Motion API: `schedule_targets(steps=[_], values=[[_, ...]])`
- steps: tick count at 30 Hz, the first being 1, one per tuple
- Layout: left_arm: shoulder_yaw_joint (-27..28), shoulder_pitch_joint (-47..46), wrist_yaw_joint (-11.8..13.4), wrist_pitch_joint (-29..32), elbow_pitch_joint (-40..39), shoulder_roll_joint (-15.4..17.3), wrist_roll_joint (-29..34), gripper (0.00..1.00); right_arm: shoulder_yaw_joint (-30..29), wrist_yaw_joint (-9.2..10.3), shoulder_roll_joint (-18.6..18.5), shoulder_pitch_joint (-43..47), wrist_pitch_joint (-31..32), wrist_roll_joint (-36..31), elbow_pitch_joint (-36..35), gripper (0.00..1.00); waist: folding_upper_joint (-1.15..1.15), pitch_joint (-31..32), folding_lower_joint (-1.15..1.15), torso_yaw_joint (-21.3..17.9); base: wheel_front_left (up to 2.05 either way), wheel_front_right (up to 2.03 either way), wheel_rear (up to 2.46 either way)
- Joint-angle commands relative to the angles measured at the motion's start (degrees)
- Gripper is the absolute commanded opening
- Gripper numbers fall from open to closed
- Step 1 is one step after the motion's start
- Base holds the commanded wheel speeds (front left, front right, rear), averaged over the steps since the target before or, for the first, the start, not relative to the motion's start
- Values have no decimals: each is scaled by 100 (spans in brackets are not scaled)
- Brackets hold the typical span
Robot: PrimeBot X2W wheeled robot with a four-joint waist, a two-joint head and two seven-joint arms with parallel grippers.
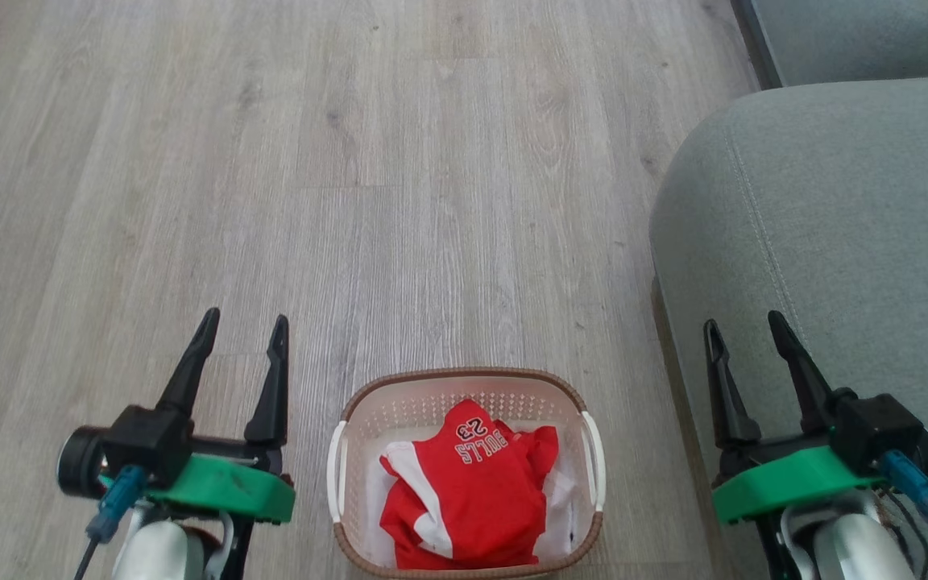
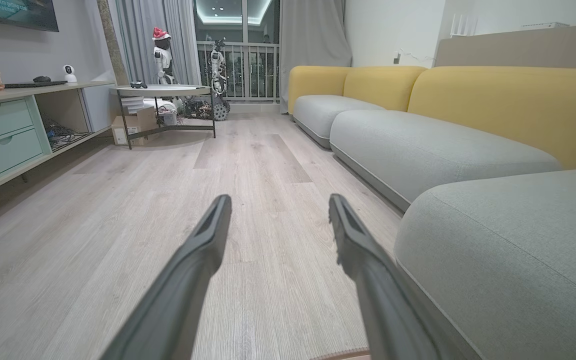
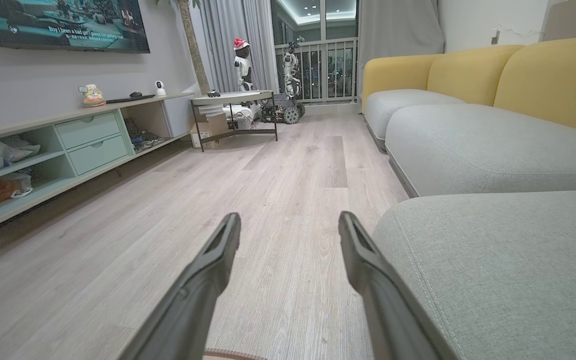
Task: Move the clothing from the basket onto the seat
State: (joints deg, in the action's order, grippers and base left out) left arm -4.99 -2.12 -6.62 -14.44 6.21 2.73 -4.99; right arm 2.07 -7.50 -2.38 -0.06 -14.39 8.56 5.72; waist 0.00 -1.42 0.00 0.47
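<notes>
My left gripper and right gripper flanking the basket.
Both spread wide, holding nothing; the clothing lies inside the basket.

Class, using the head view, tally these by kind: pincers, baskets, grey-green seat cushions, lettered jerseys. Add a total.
Pincers: 2, left pincer, right pincer
Basket: 1
Seat cushions: 2, near seat, far cushion
Lettered jersey: 1
Total: 6

Head view down over basket — wrist views low, level, along same floor and seat
</notes>
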Motion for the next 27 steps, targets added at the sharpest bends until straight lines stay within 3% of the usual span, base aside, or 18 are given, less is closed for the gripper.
schedule_targets(steps=[1,15,27], values=[[166,-327,-21,-56,-176,36,5,100,143,1,-50,-230,-61,-26,-233,100,0,-3,0,-3,0,0,0],[186,-445,-38,-56,-157,28,-41,100,104,1,-50,-422,-61,22,-329,100,0,-281,0,-181,0,0,0],[33,-829,-66,-56,168,24,-248,100,-20,1,-50,-834,-61,68,-580,100,0,-959,0,-459,0,0,0]])
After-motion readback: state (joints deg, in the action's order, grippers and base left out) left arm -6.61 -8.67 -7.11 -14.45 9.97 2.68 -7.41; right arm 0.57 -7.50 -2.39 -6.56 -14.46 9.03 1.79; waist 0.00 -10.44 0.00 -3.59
